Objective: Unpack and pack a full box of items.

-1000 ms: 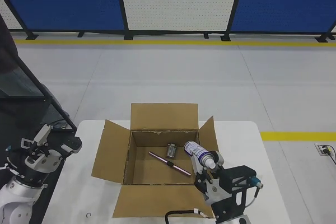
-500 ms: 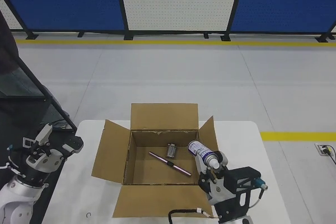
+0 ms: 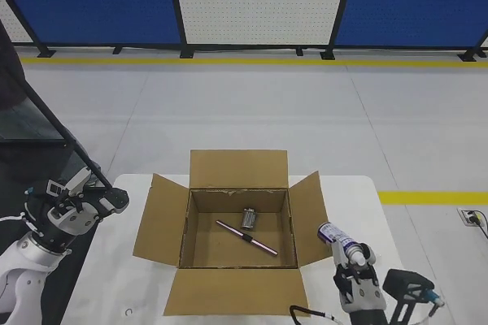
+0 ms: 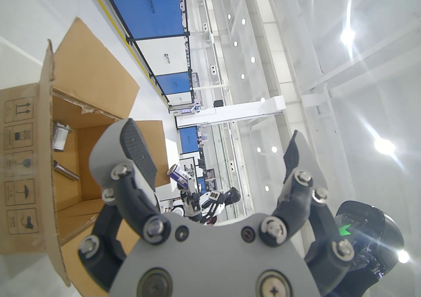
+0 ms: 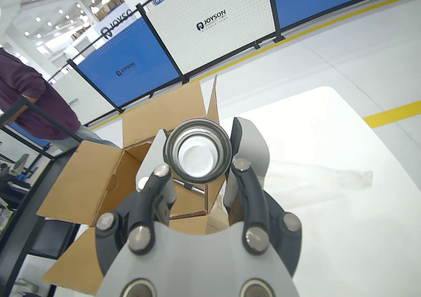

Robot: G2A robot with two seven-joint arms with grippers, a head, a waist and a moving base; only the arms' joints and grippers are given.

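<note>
Bright ceiling lamps [image 4: 348,35], starburst glare, curved wrist-view edges

- the open box [image 3: 236,291] stands mid-table [image 3: 354,199].
- in the box a rod [image 3: 246,237] lies slantwise, with a small metal piece [image 3: 249,218] just behind it.
- the spray can [image 3: 338,238] is right of the box, in the right gripper [image 5: 199,143].
- the left gripper [image 4: 213,143] is left of the box, well apart.

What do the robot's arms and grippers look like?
The left gripper and right gripper each have two pale grey fingers with black ribbed pads, black links and silver screws on a grey plate. The arms are white with black joints; a black cable runs by the right one. A green arrow marks the black head.
</note>
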